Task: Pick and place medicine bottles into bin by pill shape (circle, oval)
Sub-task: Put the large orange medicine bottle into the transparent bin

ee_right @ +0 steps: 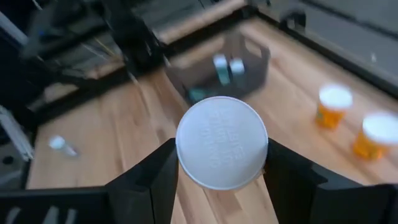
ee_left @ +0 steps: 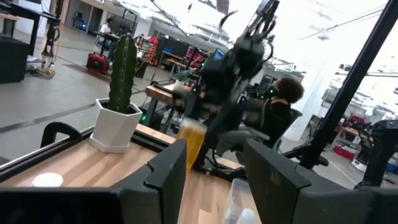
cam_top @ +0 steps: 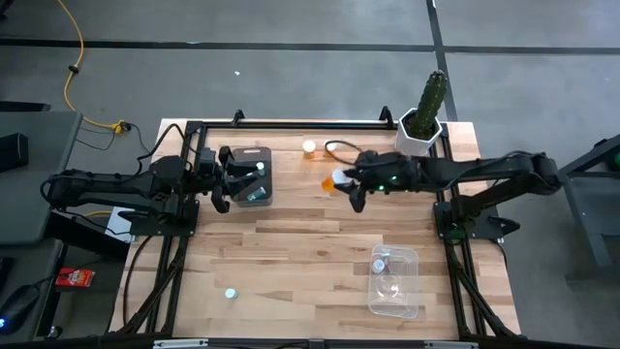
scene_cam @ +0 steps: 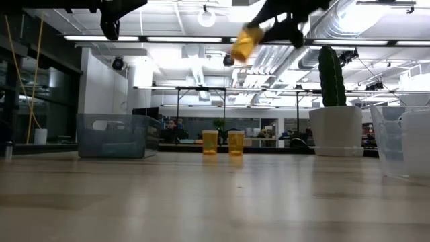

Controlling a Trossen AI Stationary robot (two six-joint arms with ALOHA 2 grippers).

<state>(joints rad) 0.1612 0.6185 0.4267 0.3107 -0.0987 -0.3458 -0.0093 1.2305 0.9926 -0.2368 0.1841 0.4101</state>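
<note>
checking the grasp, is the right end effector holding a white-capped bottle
Yes, in the right wrist view the right end effector has its fingers clamped on either side of a white-capped orange bottle, lifted above the table.

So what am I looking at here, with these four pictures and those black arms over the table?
They are four cameras on one moment. One looks down from above, one sits at table height, and one rides on each arm's wrist. Two robot arms work at a wooden table, each ending in a two-finger gripper. The right gripper is shut on an orange bottle with a white cap, held up in the air. The left gripper waits near the dark bin, which holds pale bottles. Two more orange bottles stand on the table, a clear bin sits nearer the front, and a cactus stands at the back.
</note>
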